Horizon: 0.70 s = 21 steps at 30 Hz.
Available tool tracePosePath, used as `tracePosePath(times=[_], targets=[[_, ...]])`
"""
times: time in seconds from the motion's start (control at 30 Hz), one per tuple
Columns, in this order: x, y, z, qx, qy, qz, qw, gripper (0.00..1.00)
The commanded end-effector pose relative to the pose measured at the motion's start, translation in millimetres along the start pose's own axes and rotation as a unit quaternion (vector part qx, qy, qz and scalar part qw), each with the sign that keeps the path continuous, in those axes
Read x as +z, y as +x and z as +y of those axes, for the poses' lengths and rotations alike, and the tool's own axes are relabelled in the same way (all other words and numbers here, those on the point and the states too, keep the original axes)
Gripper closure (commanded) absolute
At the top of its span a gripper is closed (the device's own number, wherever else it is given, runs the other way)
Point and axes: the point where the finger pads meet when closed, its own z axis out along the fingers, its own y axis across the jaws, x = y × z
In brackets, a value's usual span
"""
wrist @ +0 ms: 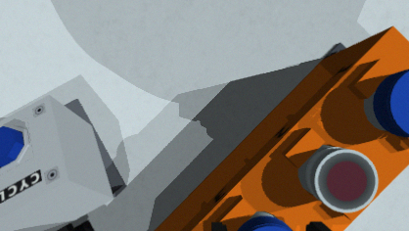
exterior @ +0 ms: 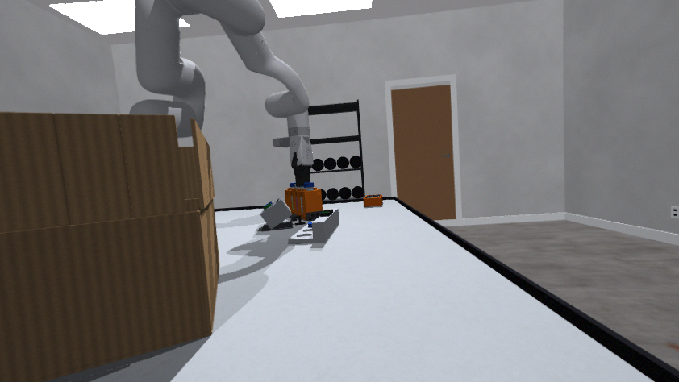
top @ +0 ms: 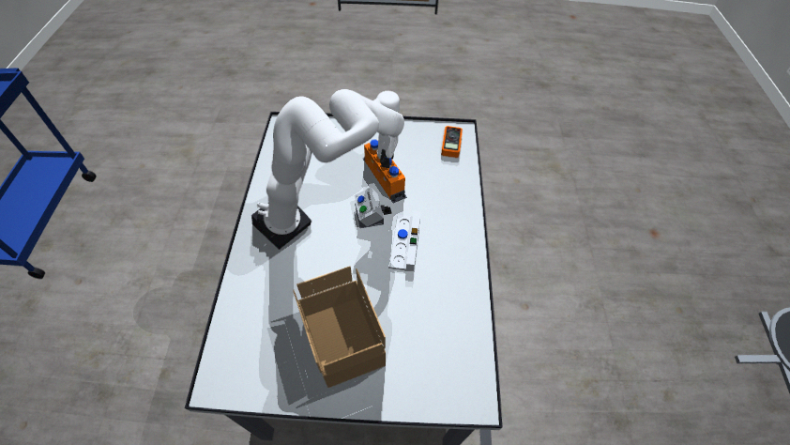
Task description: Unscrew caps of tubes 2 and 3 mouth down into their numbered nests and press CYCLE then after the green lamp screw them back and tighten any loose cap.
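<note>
Grey walls (exterior: 498,56) are enclosing a mottled grey floor (top: 608,221) with white skirting. A brown door (exterior: 422,147) is standing right of centre in the exterior view, and a black rack (exterior: 357,142) holding dark balls is standing left of it. Ceiling panels (exterior: 318,6) are glowing at the top. A blue cart (top: 33,182) is standing at the left edge of the top view.
</note>
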Motion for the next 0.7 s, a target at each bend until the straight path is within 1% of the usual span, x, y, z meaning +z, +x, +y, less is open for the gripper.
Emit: tracePosePath(times=[0.0,0.03,0.1,0.13,0.2,0.27,0.33,0.43,0.6,0.67], targets=[[-1.8,-0.3,1.7,-0.001,-0.002,-0.001,1.0,0.54],[-1.8,-0.3,1.6,0.041,-0.002,-0.001,0.999,0.54],[-1.8,-0.3,1.6,0.041,-0.002,-0.001,0.999,0.54],[-1.8,-0.3,1.7,0.083,-0.002,-0.001,0.997,0.54],[-1.8,-0.3,1.6,0.165,-0.002,-0.001,0.986,0.54],[-1.8,-0.3,1.7,0.221,-0.002,-0.001,0.975,0.54],[-1.8,-0.3,1.7,0.277,-0.003,0.0,0.961,0.54],[-1.8,-0.3,1.7,0.36,-0.003,0.0,0.933,0.54],[-1.8,-0.3,1.7,0.489,-0.003,0.001,0.872,0.54],[-1.8,-0.3,1.7,0.489,-0.003,0.001,0.872,0.54]])
